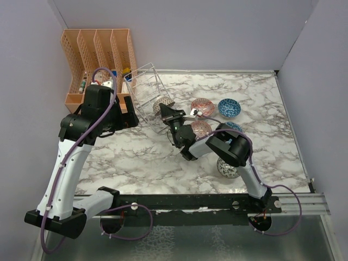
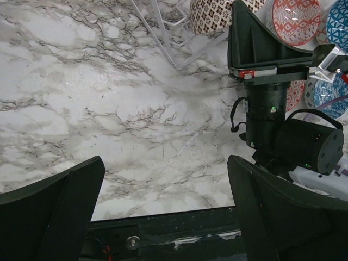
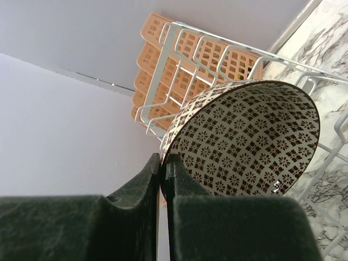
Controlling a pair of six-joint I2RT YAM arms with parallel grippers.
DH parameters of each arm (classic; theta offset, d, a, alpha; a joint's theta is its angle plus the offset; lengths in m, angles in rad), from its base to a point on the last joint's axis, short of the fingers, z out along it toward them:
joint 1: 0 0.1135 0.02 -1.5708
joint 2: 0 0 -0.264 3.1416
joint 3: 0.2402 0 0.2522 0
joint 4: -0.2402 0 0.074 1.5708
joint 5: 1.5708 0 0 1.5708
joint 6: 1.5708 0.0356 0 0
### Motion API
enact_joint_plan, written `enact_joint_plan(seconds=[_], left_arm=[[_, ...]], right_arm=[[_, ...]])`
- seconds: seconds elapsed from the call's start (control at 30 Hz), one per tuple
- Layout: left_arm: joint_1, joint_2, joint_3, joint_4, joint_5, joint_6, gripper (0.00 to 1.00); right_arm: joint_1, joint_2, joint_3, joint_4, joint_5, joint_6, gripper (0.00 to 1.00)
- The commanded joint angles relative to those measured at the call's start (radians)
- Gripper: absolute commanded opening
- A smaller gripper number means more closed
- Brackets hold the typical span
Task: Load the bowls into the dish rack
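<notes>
Marble table (image 1: 136, 157). Dish rack (image 1: 145, 89) at back left, beside peach organiser (image 1: 100, 49). Left gripper (image 2: 166, 163) over bare marble, fingers spread wide, empty. Right gripper (image 3: 164, 163) pinches rim of brown bowl (image 3: 244, 141), held on edge at the rack's wires. Pink bowl (image 1: 202, 106) and blue bowl (image 1: 229, 107) lie to the right.

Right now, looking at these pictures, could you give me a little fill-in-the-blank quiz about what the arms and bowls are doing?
1. The right jaws are shut on the rim of the ___ patterned bowl, held at the wire dish rack.
2. The left jaws are ___, with nothing between them.
3. The blue bowl sits on the ___ tabletop.
Missing words: brown; open; marble.
</notes>
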Motion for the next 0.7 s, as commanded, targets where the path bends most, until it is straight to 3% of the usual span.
enact_joint_plan(seconds=[0.0,0.67], left_arm=[[-0.003,-0.028,-0.012,0.014,0.017,0.017,0.99],[-0.008,-0.063,-0.060,0.039,0.050,0.030,0.99]], right_arm=[[-0.009,0.039,0.051,0.144,0.021,0.019,0.01],[-0.009,0.192,0.051,0.258,-0.021,0.115,0.02]])
